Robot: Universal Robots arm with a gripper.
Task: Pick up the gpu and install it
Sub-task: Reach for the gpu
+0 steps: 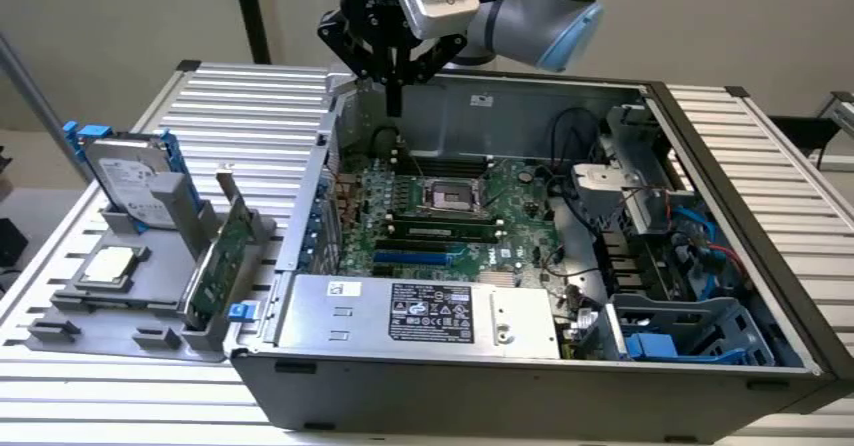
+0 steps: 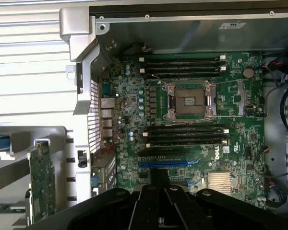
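Note:
The gpu (image 1: 218, 258) is a thin green card with a silver end bracket, standing on edge in a grey holder (image 1: 147, 316) at the exterior view's left, outside the case. The wrist view also catches the gpu (image 2: 42, 179) beside the case wall. My gripper (image 1: 395, 101) hangs above the rear of the open computer case (image 1: 400, 406), well apart from the card. Its fingers are shut with nothing between them. In the wrist view the gripper (image 2: 159, 191) points down over the motherboard (image 2: 230, 139), close to the long blue slot (image 2: 170, 163).
A silver hard drive with blue rails (image 1: 131, 178) and a small square CPU chip (image 1: 110, 264) share the grey holder. Inside the case are the power supply (image 1: 427, 316), an empty CPU socket (image 1: 451, 198), cables and a blue drive cage (image 1: 681, 331).

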